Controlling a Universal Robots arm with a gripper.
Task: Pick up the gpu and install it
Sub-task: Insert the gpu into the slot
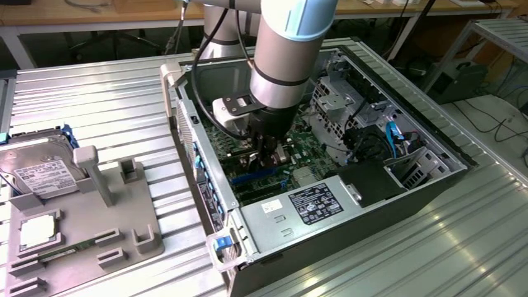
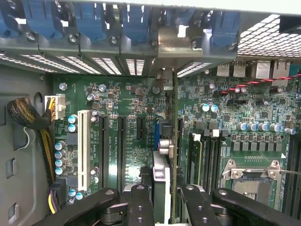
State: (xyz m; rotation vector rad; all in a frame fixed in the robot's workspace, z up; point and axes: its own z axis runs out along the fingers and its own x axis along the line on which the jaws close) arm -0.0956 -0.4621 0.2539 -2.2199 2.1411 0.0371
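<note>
2 fingers (image 2: 140, 207) grip the gpu (image 2: 161, 186) edge-on, I see, over the motherboard (image 2: 127, 103) slots inside the case (image 1: 347, 247).

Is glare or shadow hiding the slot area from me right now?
Exterior view: glare streaks the metal table, and the gripper is dim inside the computer case. Wrist view: motherboard and held gpu evenly lit; only the perforated case wall is washed out.

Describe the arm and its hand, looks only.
The arm is a thick silver-grey tube with a light-blue cap and a black band. A pale grey box sits at the wrist, a black cable looping from it. The hand is black, its fingers jointed links with round pivot pins.
</note>
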